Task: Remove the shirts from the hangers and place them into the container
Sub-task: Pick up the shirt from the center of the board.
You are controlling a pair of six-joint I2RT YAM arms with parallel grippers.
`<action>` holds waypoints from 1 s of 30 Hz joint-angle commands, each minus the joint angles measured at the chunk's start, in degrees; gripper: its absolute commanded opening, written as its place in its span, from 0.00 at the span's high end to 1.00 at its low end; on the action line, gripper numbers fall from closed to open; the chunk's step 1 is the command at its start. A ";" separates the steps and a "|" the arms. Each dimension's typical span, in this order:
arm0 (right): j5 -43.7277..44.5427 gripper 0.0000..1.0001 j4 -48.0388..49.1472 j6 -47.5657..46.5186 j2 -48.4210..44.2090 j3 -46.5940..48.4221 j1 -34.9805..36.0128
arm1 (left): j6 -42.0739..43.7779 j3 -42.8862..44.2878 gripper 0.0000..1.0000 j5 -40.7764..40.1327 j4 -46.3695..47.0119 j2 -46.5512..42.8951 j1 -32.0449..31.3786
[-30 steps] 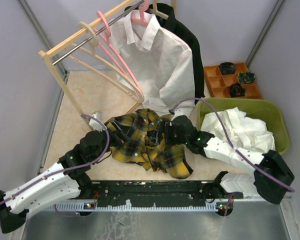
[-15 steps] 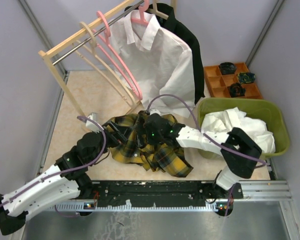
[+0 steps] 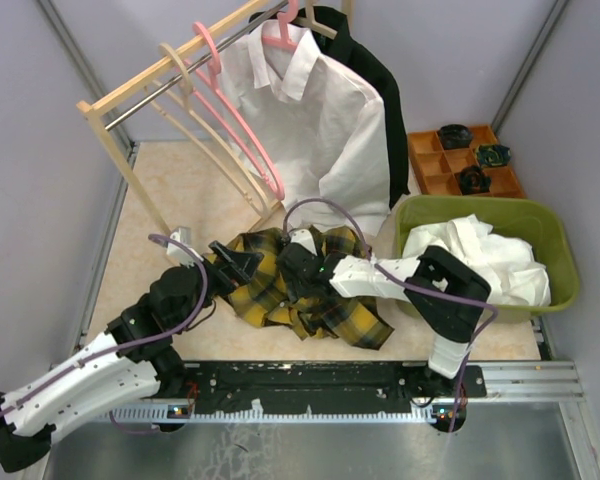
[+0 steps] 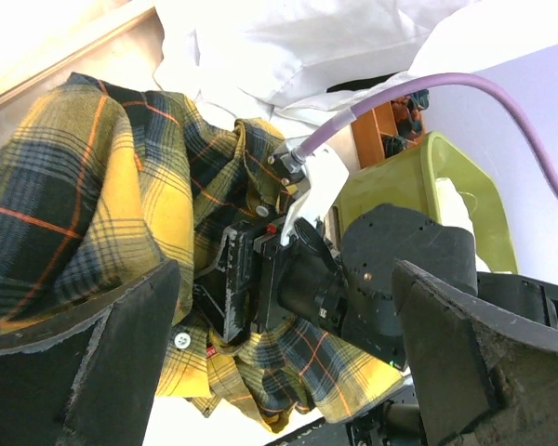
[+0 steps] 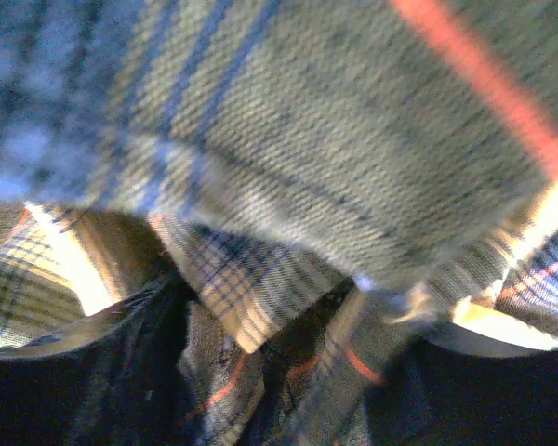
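The yellow-and-green plaid shirt (image 3: 325,305) lies crumpled on the table (image 3: 160,190), off any hanger. My right gripper (image 3: 286,278) is pushed down into it. In the right wrist view plaid cloth fills the frame, and it bunches between the right gripper's (image 5: 288,372) spread dark fingers. My left gripper (image 3: 235,262) hovers wide open at the shirt's left edge; the left wrist view shows nothing between its fingers (image 4: 84,353). A white shirt (image 3: 315,125) and a black shirt (image 3: 385,95) hang on the rack. Another white shirt (image 3: 485,262) lies in the olive-green container (image 3: 570,275).
The wooden rack (image 3: 115,140) stands at the back left, with an empty pink hanger (image 3: 248,125) and a beige hanger (image 3: 180,75) on its bar. An orange compartment tray (image 3: 427,160) with small dark items sits behind the container. Purple cables loop over both arms.
My right arm has turned and come down onto the plaid shirt, and its gripper has sunk into the cloth with the jaws narrowing. The left gripper has shifted slightly and stays open.
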 commanded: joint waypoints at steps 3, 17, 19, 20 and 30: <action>5.54 0.69 -5.66 -4.45 -8.12 -5.44 3.85 | -0.03 0.46 0.01 0.13 1.69 0.67 -0.01; -1.81 0.98 3.81 -5.04 -49.78 -19.96 3.86 | -0.13 0.91 0.01 0.82 2.23 2.66 -0.01; -4.14 0.98 0.43 -4.58 -53.16 -20.44 3.86 | -0.17 0.90 0.01 0.95 2.17 2.68 -0.04; -4.98 0.98 -1.81 -4.61 -54.52 -20.48 3.88 | -0.22 0.84 0.01 1.04 2.21 2.69 -0.04; -6.28 0.81 -10.50 3.61 -46.06 -21.74 3.77 | -2.21 -0.04 0.01 3.19 2.47 2.24 -0.08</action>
